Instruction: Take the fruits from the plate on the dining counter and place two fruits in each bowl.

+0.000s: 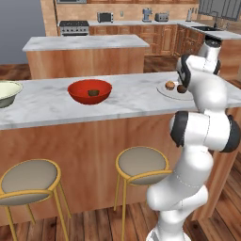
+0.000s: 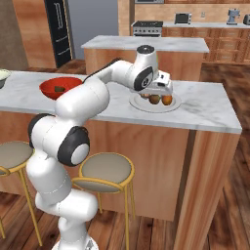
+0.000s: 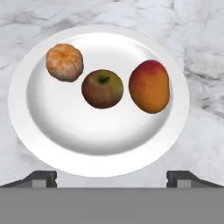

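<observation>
While the gripper (image 3: 112,177) hangs over the plate (image 3: 39,144) with its two fingertips (image 3: 41,177) spread wide and holding nothing, the relation that matters is where each fruit lies from the gap between them. Seen through the hand view, the apple (image 3: 102,89) sits almost straight ahead of the middle of that gap, the mango (image 3: 149,86) lies just beside it toward the right tip, and the peeled mandarin (image 3: 64,62) lies further off toward the left tip and a little farther out. None of the three touches another. The mango's long axis runs up and down in this view, roughly square to the line joining the tips, so the fingers would close across its narrow width if the hand shifted sideways over it; the apple and mandarin are round and need no turning.

From the right base view the hand (image 2: 157,84) is poised above the plate (image 2: 173,107) on the dining counter (image 2: 205,110), its fingers hidden there. The red bowl (image 1: 89,91), already holding one dark fruit (image 1: 93,92), stands well apart along the counter, and the cream bowl (image 1: 7,93) is farther still

My guess is that the apple is the easiest pick: a straight drop onto it
</observation>
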